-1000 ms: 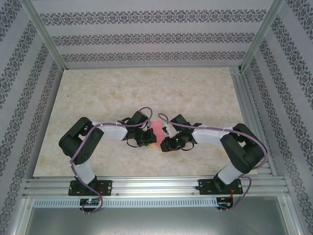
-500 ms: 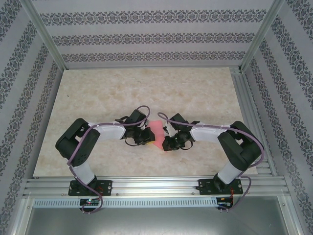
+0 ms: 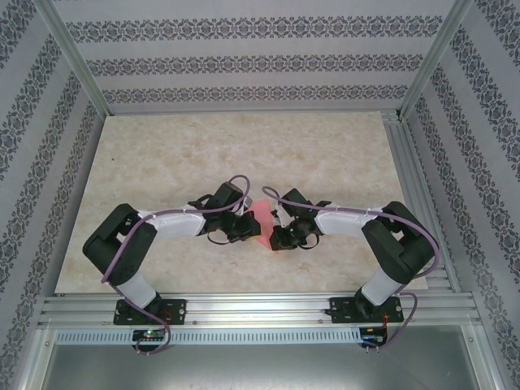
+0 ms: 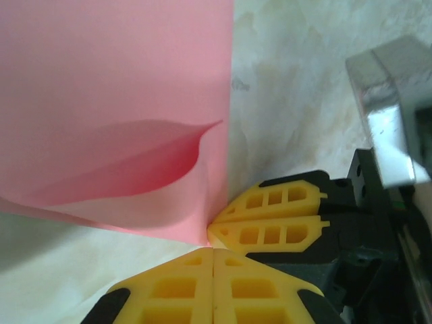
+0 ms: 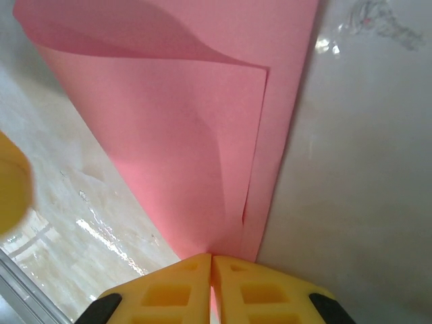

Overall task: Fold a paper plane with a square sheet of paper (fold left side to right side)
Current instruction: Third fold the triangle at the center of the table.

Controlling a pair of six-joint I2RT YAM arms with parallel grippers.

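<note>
My left hand (image 4: 213, 254) is pressed shut, its tips raised off the near corner of the sheet (image 4: 115, 74). My right hand (image 5: 211, 260) is clamped on the sheet, with paper running up from between its fingers. Just ahead of both hands the sheet lies loosely doubled over, its upper layer bowed and lifting off the worktop (image 4: 290, 81).

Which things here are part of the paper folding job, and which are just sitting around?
Job: paper; left gripper, shut and raised off its corner; right gripper, pinching the paper.
Just there: table; frame; walls.
</note>
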